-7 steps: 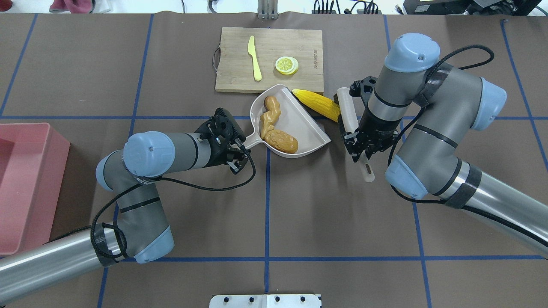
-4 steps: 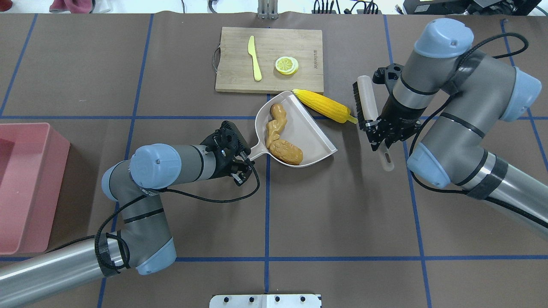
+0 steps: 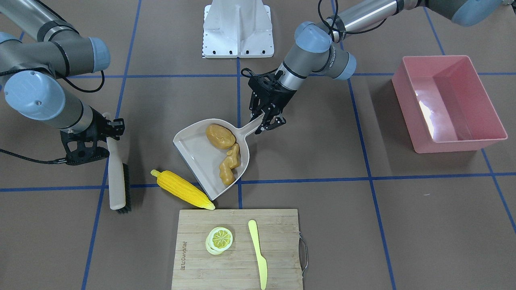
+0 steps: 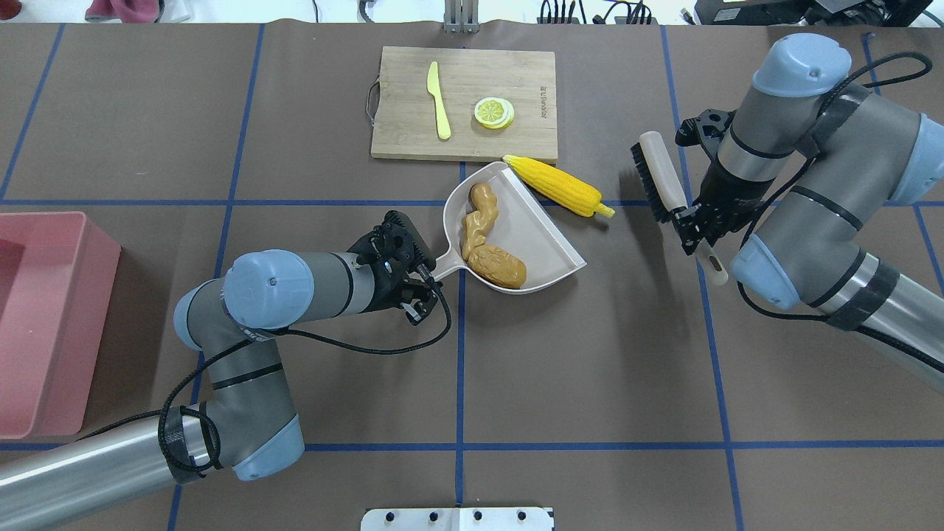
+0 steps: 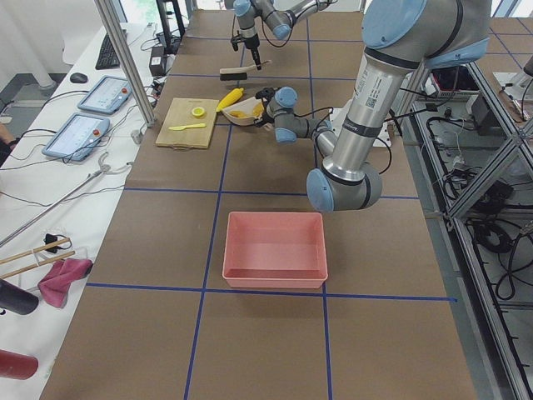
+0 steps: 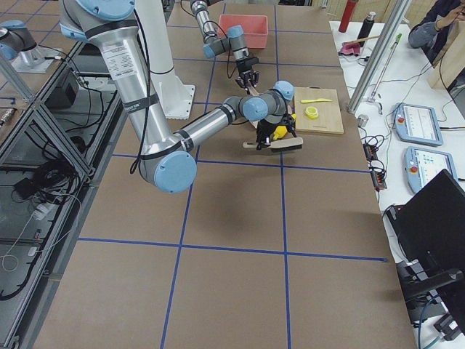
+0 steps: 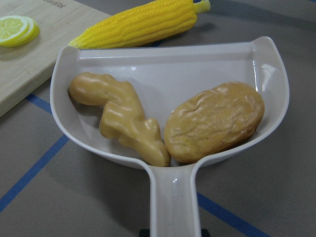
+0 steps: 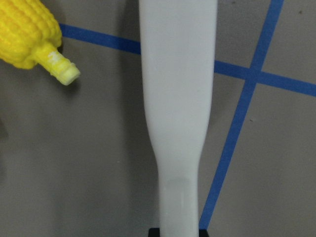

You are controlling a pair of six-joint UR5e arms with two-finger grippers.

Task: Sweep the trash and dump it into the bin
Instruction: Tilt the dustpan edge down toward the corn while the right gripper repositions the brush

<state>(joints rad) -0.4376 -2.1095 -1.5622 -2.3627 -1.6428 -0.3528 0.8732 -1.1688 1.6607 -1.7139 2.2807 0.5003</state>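
Two pieces — ginger [image 4: 479,210] and potato [image 4: 500,265] — sit in the pan [image 4: 546,240], the left gripper [image 4: 422,279] clamped on its handle. The right gripper [image 4: 695,232], clamped on the brush [image 4: 660,177], has pulled back from the corn [image 4: 560,186], left outside the lip; resweep before the far bin [image 4: 99,324].

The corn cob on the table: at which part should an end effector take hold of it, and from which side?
Probably the body nearer the stalk end, from straight above, closing across its width. The corn cob lies flat, its pointed tip close to the dustpan lip and the cutting board corner; the gap to the lip widens toward the stalk, leaving finger room.
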